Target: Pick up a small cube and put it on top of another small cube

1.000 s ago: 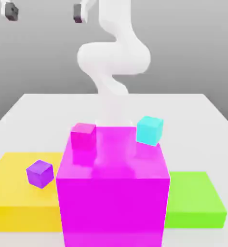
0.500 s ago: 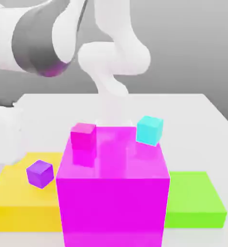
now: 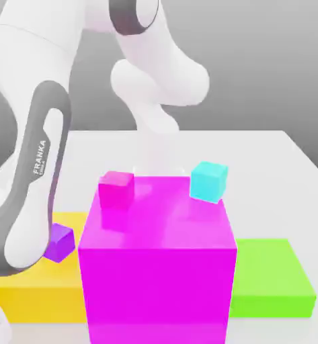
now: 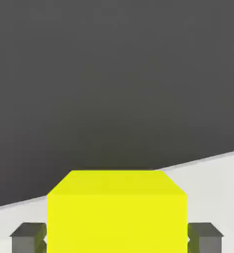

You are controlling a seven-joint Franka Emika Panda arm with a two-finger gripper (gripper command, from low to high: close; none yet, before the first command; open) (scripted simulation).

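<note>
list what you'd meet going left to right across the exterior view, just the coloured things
yellow slab → small purple cube → small pink cube → small cyan cube → green slab. The big magenta block spans the middle, under the pink and cyan cubes, so it has no single place.

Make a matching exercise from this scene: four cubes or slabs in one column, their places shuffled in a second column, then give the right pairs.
Things:
1. small yellow cube
2. small purple cube
3. small cyan cube
4. green slab

Places:
A. on the flat yellow slab
B. between the fingers of the gripper
C. beside the big magenta block, on the exterior view's right
D. on top of the big magenta block

Pairs: 1-B, 2-A, 3-D, 4-C
</note>
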